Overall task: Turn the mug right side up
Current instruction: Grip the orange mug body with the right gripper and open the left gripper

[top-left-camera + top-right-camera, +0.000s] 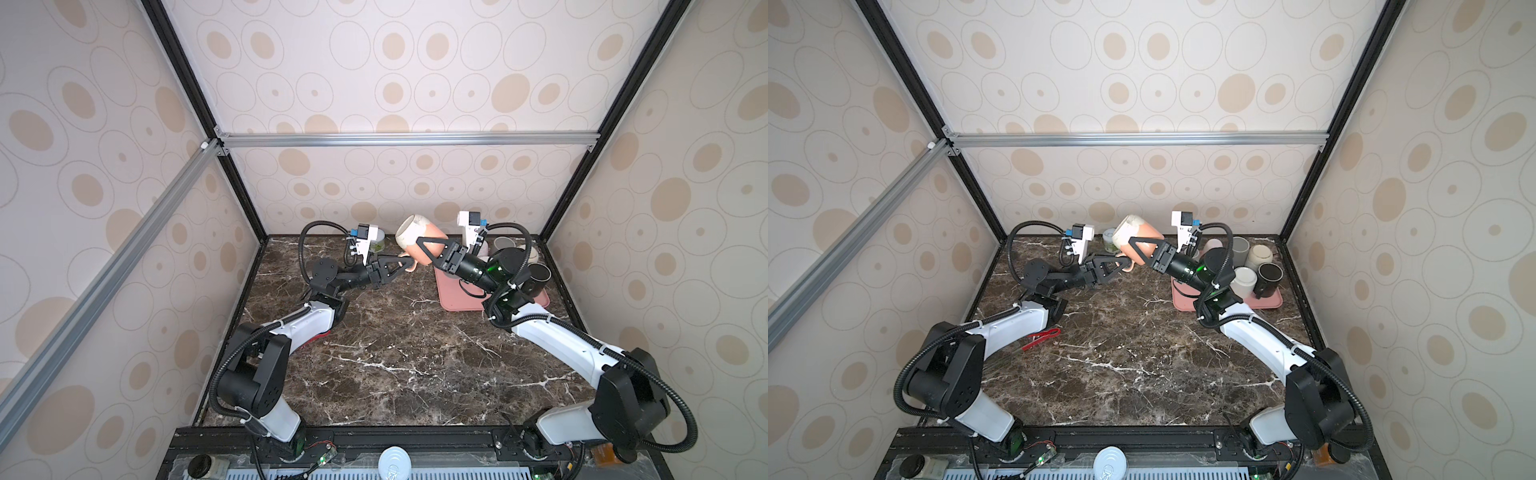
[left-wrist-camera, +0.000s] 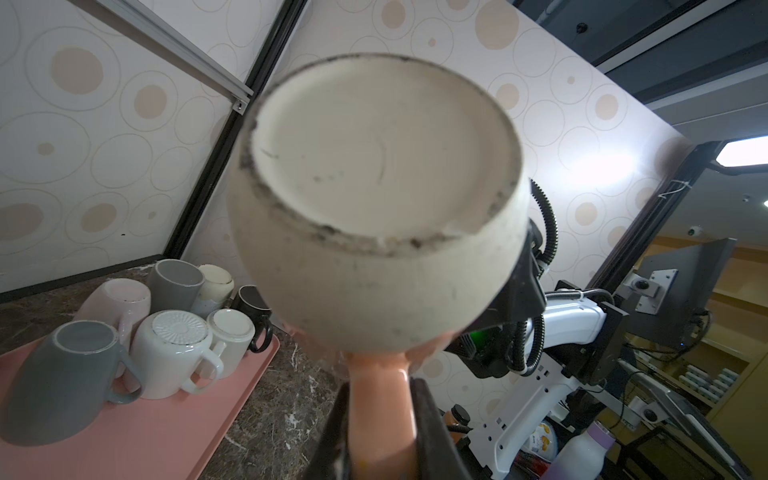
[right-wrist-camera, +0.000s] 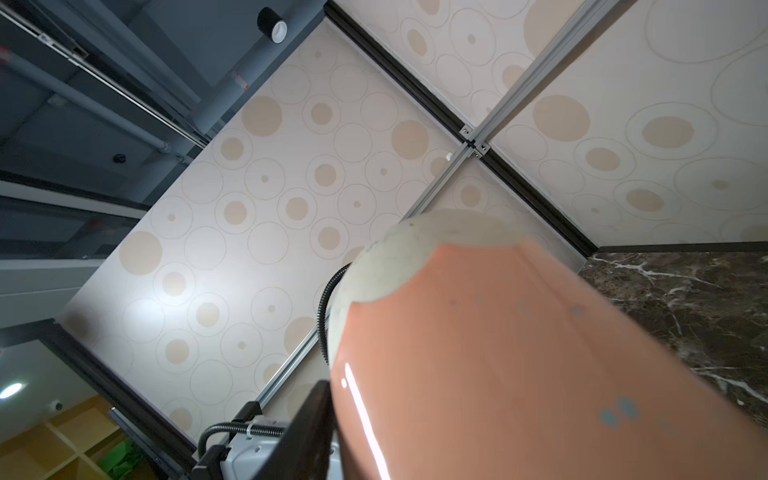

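The mug (image 1: 413, 235) is salmon-pink glazed with a bare, scuffed cream base, and it hangs in the air above the back of the tabletop. It is tipped over, its base raised toward the back wall. Its handle (image 2: 382, 399) points down, pinched in the left gripper (image 1: 407, 262), and the right gripper (image 1: 422, 247) is closing on its wall at the mouth end.

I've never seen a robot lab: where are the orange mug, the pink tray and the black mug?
orange mug (image 1: 434, 229): top view, its glazed side.
pink tray (image 1: 451, 301): top view, bare near corner.
black mug (image 1: 1268, 286): top view, its side wall.
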You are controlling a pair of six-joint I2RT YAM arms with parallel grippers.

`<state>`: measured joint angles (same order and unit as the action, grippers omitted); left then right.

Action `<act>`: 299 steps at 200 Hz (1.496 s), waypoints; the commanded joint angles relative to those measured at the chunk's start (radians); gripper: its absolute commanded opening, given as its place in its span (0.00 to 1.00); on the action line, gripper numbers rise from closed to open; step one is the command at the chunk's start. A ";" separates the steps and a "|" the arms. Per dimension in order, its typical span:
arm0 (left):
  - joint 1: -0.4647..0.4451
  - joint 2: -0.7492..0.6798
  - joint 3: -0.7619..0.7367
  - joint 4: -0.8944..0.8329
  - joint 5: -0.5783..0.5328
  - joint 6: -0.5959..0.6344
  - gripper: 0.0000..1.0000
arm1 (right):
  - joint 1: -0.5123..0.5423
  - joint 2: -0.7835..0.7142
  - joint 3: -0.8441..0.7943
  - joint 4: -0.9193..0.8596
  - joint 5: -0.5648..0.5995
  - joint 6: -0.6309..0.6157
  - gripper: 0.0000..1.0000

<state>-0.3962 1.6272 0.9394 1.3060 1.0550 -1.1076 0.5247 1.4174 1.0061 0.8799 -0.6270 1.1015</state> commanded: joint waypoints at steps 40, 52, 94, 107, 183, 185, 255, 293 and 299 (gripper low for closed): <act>-0.001 0.035 0.007 0.357 0.051 -0.193 0.00 | 0.032 0.044 -0.069 0.116 -0.002 0.020 0.00; -0.001 0.027 0.003 0.339 0.051 -0.176 0.00 | 0.033 0.050 -0.067 0.115 -0.002 0.018 0.00; -0.001 -0.007 -0.017 0.242 0.052 -0.079 0.00 | 0.033 0.073 -0.054 0.119 0.012 0.017 0.00; -0.001 -0.018 -0.023 0.207 0.054 -0.047 0.00 | 0.034 0.079 -0.055 0.135 0.017 0.022 0.00; 0.003 -0.041 -0.032 0.124 0.045 0.038 0.09 | 0.037 0.092 -0.052 0.166 0.034 0.033 0.00; 0.002 -0.042 -0.032 0.123 0.044 0.038 0.09 | 0.037 0.093 -0.051 0.166 0.033 0.033 0.00; 0.017 -0.081 -0.053 0.055 0.027 0.104 0.41 | 0.039 0.097 -0.045 0.150 0.054 0.030 0.00; 0.034 -0.163 -0.066 -0.220 -0.017 0.311 0.60 | 0.043 0.077 -0.031 -0.009 0.094 -0.018 0.00; 0.039 -0.173 -0.066 -0.260 -0.022 0.337 0.62 | 0.044 0.071 -0.029 -0.048 0.107 -0.033 0.00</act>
<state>-0.3771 1.5448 0.8478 1.1301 1.0908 -0.9661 0.5533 1.5043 0.9607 0.9840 -0.5419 1.1061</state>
